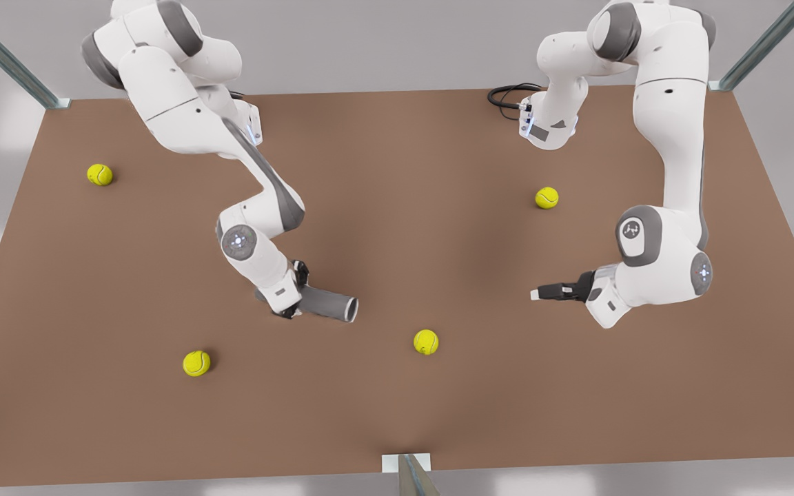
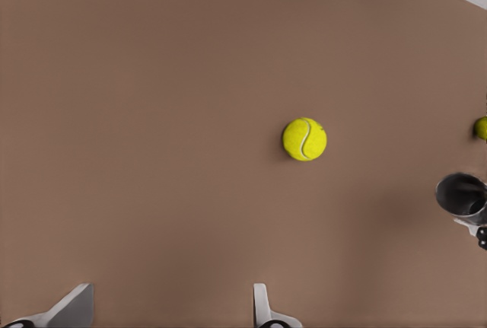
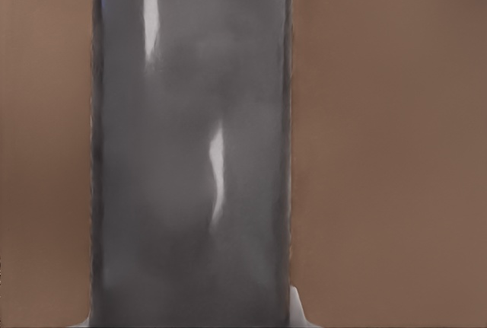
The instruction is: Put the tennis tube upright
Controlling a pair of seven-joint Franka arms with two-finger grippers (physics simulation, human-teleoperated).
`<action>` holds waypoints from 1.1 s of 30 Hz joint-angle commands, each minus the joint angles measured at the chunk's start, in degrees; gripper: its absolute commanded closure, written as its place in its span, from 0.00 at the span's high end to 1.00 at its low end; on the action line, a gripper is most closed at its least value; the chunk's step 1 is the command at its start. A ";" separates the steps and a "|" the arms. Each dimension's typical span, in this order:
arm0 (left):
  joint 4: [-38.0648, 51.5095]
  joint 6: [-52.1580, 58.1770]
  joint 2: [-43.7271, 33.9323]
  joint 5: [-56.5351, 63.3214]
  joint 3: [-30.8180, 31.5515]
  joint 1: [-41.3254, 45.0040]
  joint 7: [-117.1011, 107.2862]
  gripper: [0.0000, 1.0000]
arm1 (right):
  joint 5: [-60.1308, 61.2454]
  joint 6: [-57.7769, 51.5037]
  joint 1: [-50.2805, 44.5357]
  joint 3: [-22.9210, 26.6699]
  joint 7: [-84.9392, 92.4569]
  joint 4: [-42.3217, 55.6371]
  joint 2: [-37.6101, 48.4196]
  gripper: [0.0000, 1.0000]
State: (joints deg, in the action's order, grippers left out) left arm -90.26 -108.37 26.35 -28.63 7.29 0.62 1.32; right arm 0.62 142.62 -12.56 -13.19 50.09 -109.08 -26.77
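Front view: a brown matte table carries four small yellow-green tennis balls: one near the far corner on the front view's left, one near the front on that side, one near centre front, and one on the front view's right. The tennis tube, a plain matte grey cylinder, is held on its side above the table, its open end pointing toward the front view's right. The right gripper, on the arm at the front view's left, sits over the tube with a dark finger on each side of it, pinching it. The left gripper, on the arm at the front view's right, hangs above the table well apart from the tube, pointing toward the front view's left; this arm waits. A black cable loop lies by the far arm base. No readable writing or brand on any object.

Left wrist view: the left gripper's pale fingertips stand spread wide, nothing between them. Beyond lies one tennis ball; the tube's open end shows at the edge, with another ball past it.

Right wrist view: the grey tube wall runs between the fingers, with pale glints, over brown table. No label visible.
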 commanded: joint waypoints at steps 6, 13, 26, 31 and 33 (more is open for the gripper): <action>0.00 -0.09 0.45 -0.55 0.00 -0.10 0.00 0.99 | 17.74 -5.33 -28.66 22.77 6.95 10.64 -6.54 0.72; 0.00 -0.09 0.72 -0.55 0.00 -0.10 0.00 0.99 | 21.70 -7.00 -41.32 25.32 10.73 16.88 -11.28 0.73; -1.84 0.88 -0.51 -0.99 0.44 0.26 -0.18 0.99 | 22.14 -5.77 -43.43 26.99 11.70 16.53 -13.49 1.00; -9.57 0.88 -6.14 -6.26 3.34 -2.03 -0.44 1.00 | 22.40 -16.75 -21.65 28.04 10.56 3.08 14.02 1.00; -14.59 0.53 -8.42 -14.17 3.78 -2.47 0.09 0.99 | 12.49 -28.35 -10.13 29.45 -9.55 7.90 18.25 1.00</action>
State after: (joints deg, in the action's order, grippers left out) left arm -106.27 -108.09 17.33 -37.14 11.98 -2.08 1.53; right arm 9.37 108.65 -19.23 16.09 34.85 -94.56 -9.77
